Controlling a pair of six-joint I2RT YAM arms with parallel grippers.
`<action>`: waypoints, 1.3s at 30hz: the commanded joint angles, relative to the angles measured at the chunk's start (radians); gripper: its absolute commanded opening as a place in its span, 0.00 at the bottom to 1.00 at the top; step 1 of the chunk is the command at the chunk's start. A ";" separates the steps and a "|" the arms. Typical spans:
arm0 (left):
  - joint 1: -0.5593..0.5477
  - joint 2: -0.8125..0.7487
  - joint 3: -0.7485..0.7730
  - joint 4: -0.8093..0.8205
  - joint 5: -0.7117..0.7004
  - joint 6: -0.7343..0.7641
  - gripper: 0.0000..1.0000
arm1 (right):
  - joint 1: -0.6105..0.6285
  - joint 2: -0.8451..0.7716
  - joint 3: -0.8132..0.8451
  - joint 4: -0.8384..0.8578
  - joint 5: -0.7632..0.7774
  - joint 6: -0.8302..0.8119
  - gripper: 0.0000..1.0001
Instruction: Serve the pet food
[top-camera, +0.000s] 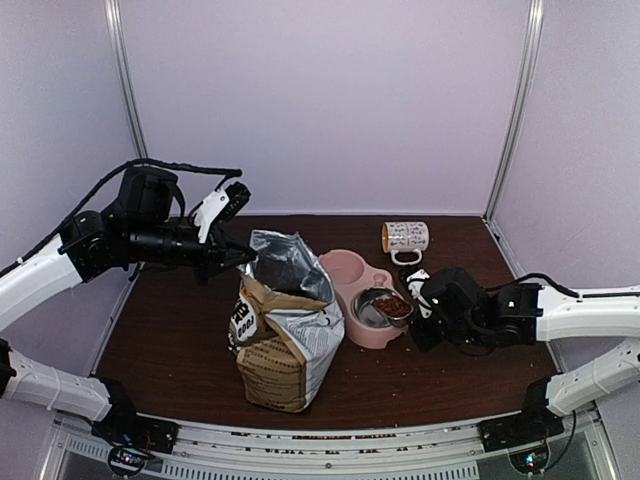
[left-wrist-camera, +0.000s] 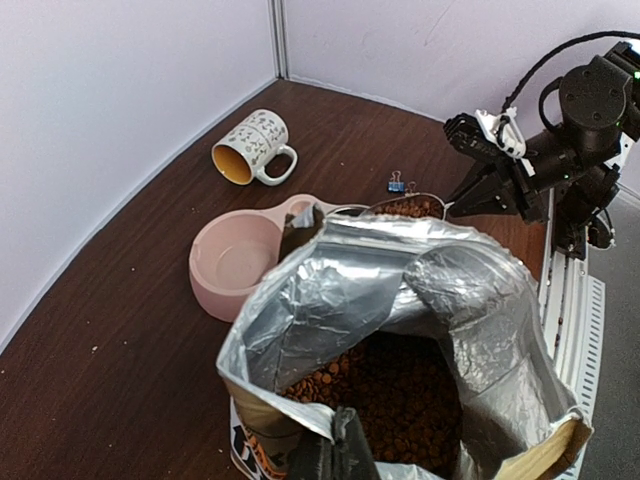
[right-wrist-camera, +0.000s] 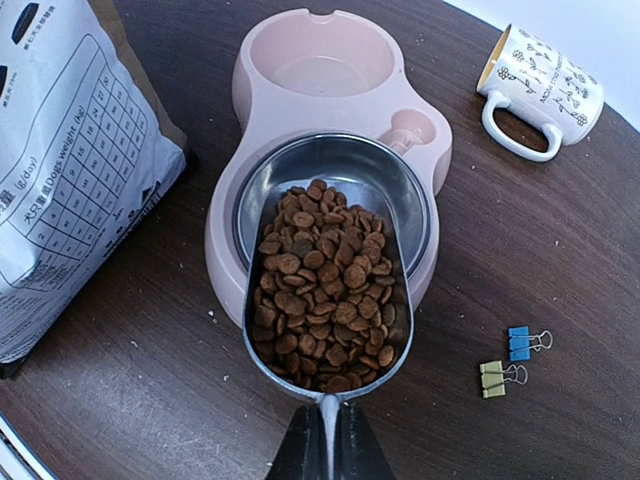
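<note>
The pet food (right-wrist-camera: 325, 285) fills a metal scoop (right-wrist-camera: 250, 331). My right gripper (right-wrist-camera: 328, 405) is shut on the scoop's handle and holds it level over the steel bowl (right-wrist-camera: 340, 165) set in the pink double bowl (right-wrist-camera: 222, 250). From above, the scoop (top-camera: 393, 305) hangs over the pink bowl (top-camera: 345, 272) with my right gripper (top-camera: 420, 310) to its right. More kibble (left-wrist-camera: 400, 390) lies inside the open foil-lined dog-food bag (left-wrist-camera: 330, 300). My left gripper (left-wrist-camera: 340, 430) is shut on the bag's near rim, and it shows at the bag's top left from above (top-camera: 245, 258).
A patterned mug (top-camera: 405, 237) lies on its side behind the bowl, also seen in the right wrist view (right-wrist-camera: 540, 90). A blue binder clip (right-wrist-camera: 520, 342) and a yellow-green one (right-wrist-camera: 495, 378) lie right of the scoop. The bag (top-camera: 285, 335) stands left of the bowl. White walls close three sides.
</note>
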 joint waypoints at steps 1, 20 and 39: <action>0.024 -0.029 0.017 0.067 -0.052 0.026 0.00 | -0.019 0.015 0.063 -0.060 -0.008 0.014 0.00; 0.024 -0.033 0.018 0.061 -0.061 0.028 0.00 | -0.057 0.099 0.182 -0.224 -0.048 0.009 0.00; 0.024 -0.040 0.018 0.061 -0.059 0.030 0.00 | -0.071 0.156 0.286 -0.333 -0.062 -0.041 0.00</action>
